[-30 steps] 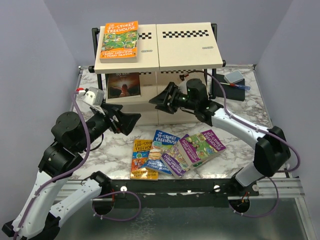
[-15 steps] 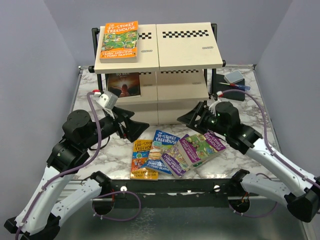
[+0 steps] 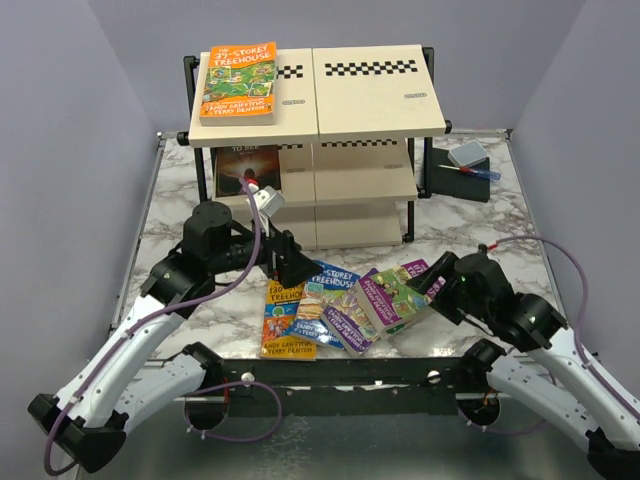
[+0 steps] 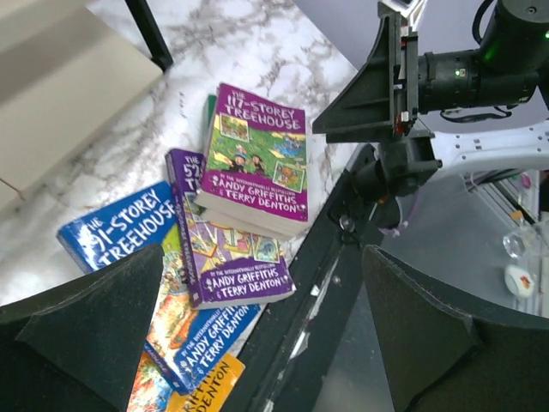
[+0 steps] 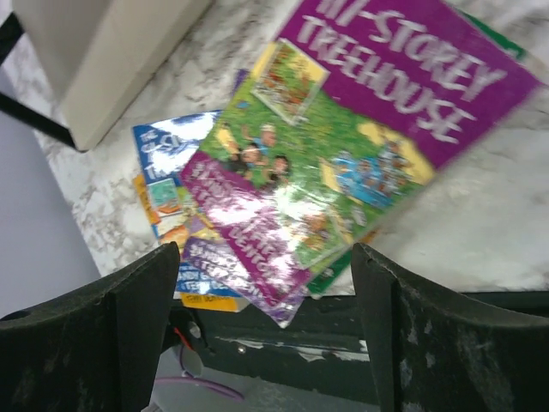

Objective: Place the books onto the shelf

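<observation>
Two books are shelved: an orange paperback (image 3: 238,82) on the shelf (image 3: 380,95) top board, upper left, and a dark book (image 3: 247,170) one tier down. Several paperbacks (image 3: 335,300) lie fanned at lower centre, unshelved. The left gripper (image 3: 290,264) and right gripper (image 3: 438,290) hover beside them, jaws spread, empty.

Marble table (image 3: 455,225), plain lilac walls (image 3: 60,150)

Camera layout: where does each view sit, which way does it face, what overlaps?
Top external: above and behind the bases, looking down on table, shelf and book pile; left arm and right arm show.
Left wrist: on the left arm, looking down across the pile toward the right hand; own fingers in the lower corners.
Right wrist: on the right arm, looking down on the pile; own fingers at the bottom corners.
Shared: all three show the purple 117-Storey book atop the pile.
</observation>
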You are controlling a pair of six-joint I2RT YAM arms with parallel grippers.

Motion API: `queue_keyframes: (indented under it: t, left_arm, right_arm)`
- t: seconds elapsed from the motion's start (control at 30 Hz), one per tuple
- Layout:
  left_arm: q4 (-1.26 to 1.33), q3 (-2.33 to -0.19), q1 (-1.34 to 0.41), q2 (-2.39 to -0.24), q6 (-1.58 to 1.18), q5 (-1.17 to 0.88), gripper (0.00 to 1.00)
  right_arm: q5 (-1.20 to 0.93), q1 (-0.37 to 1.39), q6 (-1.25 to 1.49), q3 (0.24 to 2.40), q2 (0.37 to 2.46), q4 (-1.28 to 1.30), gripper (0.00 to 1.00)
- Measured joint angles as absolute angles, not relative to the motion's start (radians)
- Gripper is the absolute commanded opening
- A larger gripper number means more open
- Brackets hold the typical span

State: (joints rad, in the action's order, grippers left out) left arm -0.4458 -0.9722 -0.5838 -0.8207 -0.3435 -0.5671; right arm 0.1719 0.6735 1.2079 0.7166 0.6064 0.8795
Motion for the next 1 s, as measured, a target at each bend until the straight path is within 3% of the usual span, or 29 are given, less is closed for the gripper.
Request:
queue_keyframes:
  t: [0.37, 0.67, 1.0]
  left_arm:
    - [-0.253, -0.874, -0.689, -0.976, -0.461, -0.593, 0.99]
    - [-0.119, -0.874, -0.829, -1.193, -0.532, -0.419, 0.99]
    - [0.031, -0.889, -0.865, -1.413, -0.588, -0.275, 0.99]
  right_arm:
    - [0.228, 0.673, 1.4, 0.564, 0.506, 1.044, 0.89]
    - [0.228, 0.673, 1.472, 0.497, 0.597, 0.959, 0.89]
    - [0.244, 0.673, 1.509, 0.448, 0.59, 0.881, 0.88]
